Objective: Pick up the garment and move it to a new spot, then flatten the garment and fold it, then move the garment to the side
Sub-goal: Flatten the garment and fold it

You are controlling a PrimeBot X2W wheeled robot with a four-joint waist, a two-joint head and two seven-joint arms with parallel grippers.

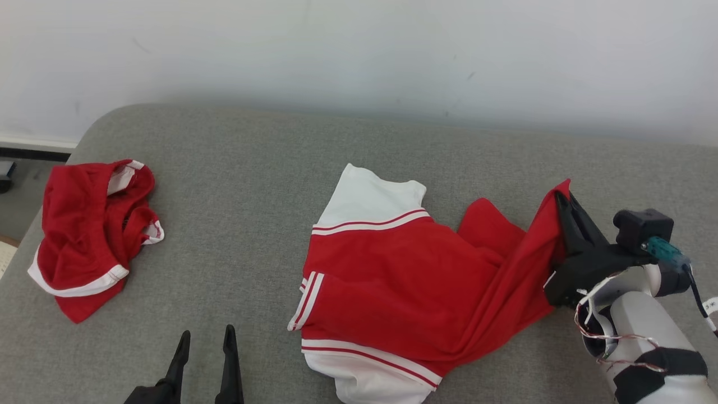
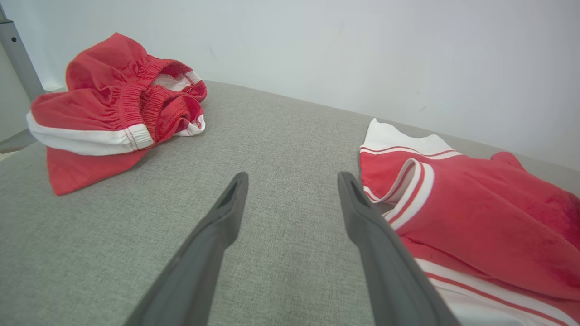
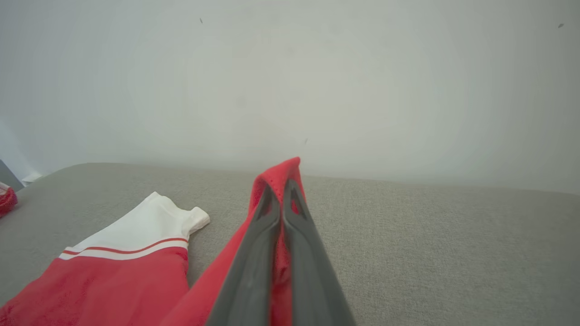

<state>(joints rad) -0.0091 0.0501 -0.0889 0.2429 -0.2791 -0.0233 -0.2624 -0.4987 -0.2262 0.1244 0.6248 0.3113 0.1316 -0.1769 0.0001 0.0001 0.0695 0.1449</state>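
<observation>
The garment (image 1: 392,275) is a red shirt with white sleeves and white stripes, lying rumpled on the grey cushion (image 1: 252,168). My right gripper (image 1: 562,197) is shut on the garment's red right edge and holds that edge lifted off the cushion. In the right wrist view the red cloth (image 3: 276,176) wraps over the closed fingertips of the right gripper (image 3: 282,186). My left gripper (image 1: 205,338) stands open at the lower left, apart from the garment. In the left wrist view the garment (image 2: 476,217) lies just right of the open left gripper (image 2: 292,181).
A second red piece of clothing with white trim (image 1: 92,235) lies crumpled near the cushion's left edge, also seen as red shorts (image 2: 113,113) in the left wrist view. A pale wall (image 1: 359,56) stands behind the cushion. Bare cushion lies between the two clothes.
</observation>
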